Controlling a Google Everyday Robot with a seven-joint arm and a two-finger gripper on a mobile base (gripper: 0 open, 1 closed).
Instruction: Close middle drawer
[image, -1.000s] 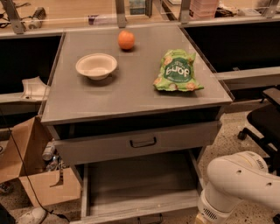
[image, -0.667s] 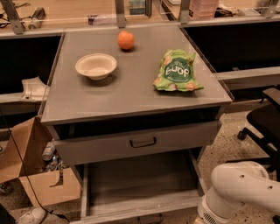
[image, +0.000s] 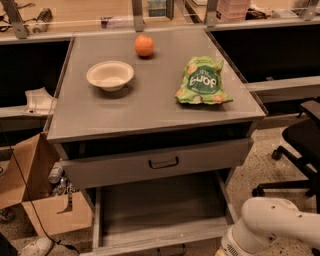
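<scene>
The grey cabinet (image: 155, 110) has its top drawer (image: 210, 155) a little way out, with a dark bar handle (image: 163, 162). Below it the middle drawer (image: 160, 207) is pulled far out; its long shallow tray looks empty. Its low front panel (image: 150, 241) and small dark handle (image: 170, 248) sit at the bottom edge of the view. The lowest drawer is out of view. A white arm segment (image: 272, 230) is at the bottom right, just right of the open drawer's front corner. My gripper is out of the picture, below the frame.
On the cabinet top lie a cream bowl (image: 110, 75), an orange (image: 144, 45) and a green snack bag (image: 202, 81). A cardboard box (image: 40, 200) stands at the left on the floor. A black office chair (image: 295, 150) is at the right.
The white arm segment has sunk lower in the view, towards the bottom right corner. Both drawers stand as before.
</scene>
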